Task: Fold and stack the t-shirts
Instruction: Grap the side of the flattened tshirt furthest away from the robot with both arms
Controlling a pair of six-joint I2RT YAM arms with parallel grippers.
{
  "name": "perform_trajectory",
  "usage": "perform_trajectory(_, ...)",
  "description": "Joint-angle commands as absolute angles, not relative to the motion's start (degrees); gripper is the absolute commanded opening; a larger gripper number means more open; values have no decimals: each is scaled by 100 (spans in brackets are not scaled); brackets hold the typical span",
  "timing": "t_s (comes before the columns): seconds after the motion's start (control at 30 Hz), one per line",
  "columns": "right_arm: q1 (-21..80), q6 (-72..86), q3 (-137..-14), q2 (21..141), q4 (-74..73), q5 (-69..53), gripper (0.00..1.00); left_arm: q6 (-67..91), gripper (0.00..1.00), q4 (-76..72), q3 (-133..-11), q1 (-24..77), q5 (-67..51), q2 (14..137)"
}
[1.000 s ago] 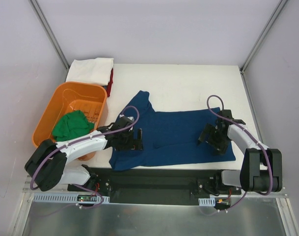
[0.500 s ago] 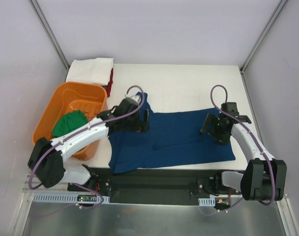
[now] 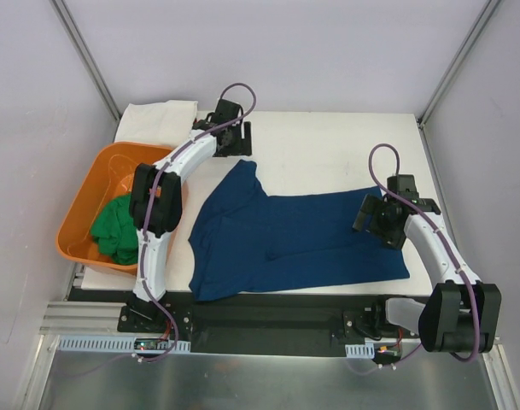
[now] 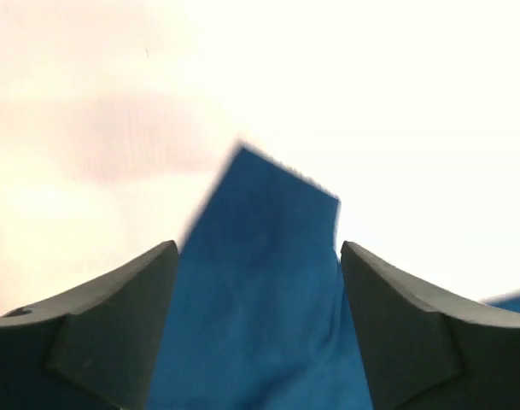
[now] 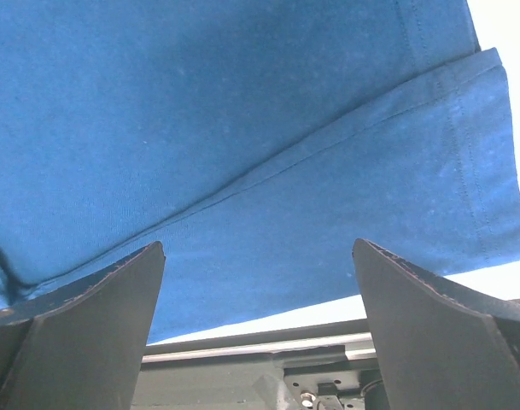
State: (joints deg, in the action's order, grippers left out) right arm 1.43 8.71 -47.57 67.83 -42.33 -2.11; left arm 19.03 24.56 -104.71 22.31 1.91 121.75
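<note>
Counter [image 3: 328,137]: white, mid-frame. Navy t-shirt [image 3: 302,239] lies spread at lower centre with no print showing; one sleeve [image 3: 242,171] points to the upper left. Orange tub [image 3: 80,231] at left holds the bunched green t-shirt [image 3: 114,226]. White t-shirt [image 3: 153,120] lies folded at upper left. Left jaws hover beyond the sleeve tip, well apart, empty. Right jaws hover over the right hem, wide apart, empty. Judged step: starting the navy fold. Next move: both descend and pinch cloth edges.

Matt blue cloth t-shirt [image 3: 311,235], glossy orange plastic tub [image 3: 78,224].
</note>
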Motion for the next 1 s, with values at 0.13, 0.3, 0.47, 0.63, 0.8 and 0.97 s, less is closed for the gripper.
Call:
perform_trajectory(0.13, 184, 747, -5054, 7198, -4307, -35, 97, 1477, 57, 3393, -12216, 2065, -316, 13508)
perform_trajectory(0.3, 176, 747, -5071, 7374, -4254, -132, 97, 1433, 62, 3410, -12409, 2065, -203, 13772)
perform_trajectory(0.47, 193, 747, -5063, 7357, -4263, -71, 97, 1485, 61, 3419, -12691, 2065, 254, 14097)
perform_trajectory(0.63, 185, 765, -5071, 7435, -4307, 149, 97, 1485, 60, 3428, -12955, 2065, 255, 14299)
perform_trajectory(0.8, 184, 765, -5080, 7515, -4298, 79, 97, 1512, 46, 3507, -12833, 2065, 220, 14326)
perform_trajectory(0.97, 185, 782, -5071, 7558, -4254, 62, 97, 1433, 21, 3559, -12762, 2065, 264, 14335)
